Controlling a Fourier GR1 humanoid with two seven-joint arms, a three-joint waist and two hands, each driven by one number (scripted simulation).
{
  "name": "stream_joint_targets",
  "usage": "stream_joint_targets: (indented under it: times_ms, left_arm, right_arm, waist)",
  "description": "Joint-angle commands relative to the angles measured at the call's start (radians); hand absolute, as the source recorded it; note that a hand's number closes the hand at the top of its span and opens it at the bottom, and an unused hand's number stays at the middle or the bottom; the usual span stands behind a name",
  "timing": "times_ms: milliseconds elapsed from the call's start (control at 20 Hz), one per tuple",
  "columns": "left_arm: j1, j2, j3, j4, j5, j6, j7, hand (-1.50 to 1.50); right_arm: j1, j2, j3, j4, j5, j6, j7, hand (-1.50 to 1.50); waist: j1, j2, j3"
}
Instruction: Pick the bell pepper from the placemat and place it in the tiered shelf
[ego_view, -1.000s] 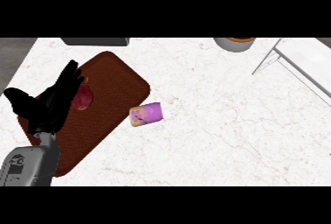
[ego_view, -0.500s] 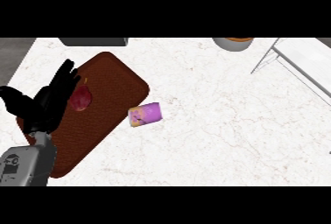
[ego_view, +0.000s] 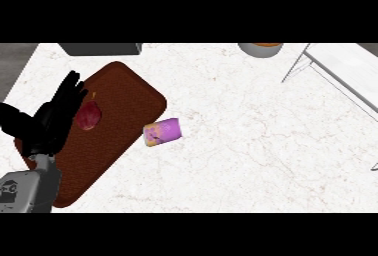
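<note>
A dark red bell pepper (ego_view: 89, 115) lies on the brown placemat (ego_view: 122, 107) at the left of the counter. My left hand (ego_view: 48, 117) hovers at the pepper's left side, fingers straight and spread toward the far end, thumb pointing left; its fingers touch or overlap the pepper's left edge but do not curl round it. The tiered shelf (ego_view: 341, 80), a white wire-framed rack, stands at the far right. My right hand does not show.
A small pink and yellow packet (ego_view: 163, 132) lies just off the placemat's right edge. A dark box (ego_view: 101, 48) sits at the back left, and a bowl (ego_view: 261, 48) at the back centre. White marble counter spreads between packet and shelf.
My left hand has shifted slightly left and toward me over the last second, its fingers still spread. The pepper and packet have not moved.
</note>
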Motion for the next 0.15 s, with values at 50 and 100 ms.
stream_joint_targets:
  times_ms: [50,100]
  left_arm:
    - [-0.010,0.004,0.013,0.024,-0.016,0.019,-0.010,0.00]
    - [0.002,-0.007,0.006,0.025,-0.005,0.008,-0.014,0.00]
  right_arm:
    - [0.099,0.027,0.023,-0.043,0.005,0.143,-0.244,-1.50]
    - [0.109,0.050,0.032,-0.056,0.007,0.119,-0.268,-1.50]
  waist:
    - [-0.016,0.000,0.001]
    - [-0.009,0.000,0.001]
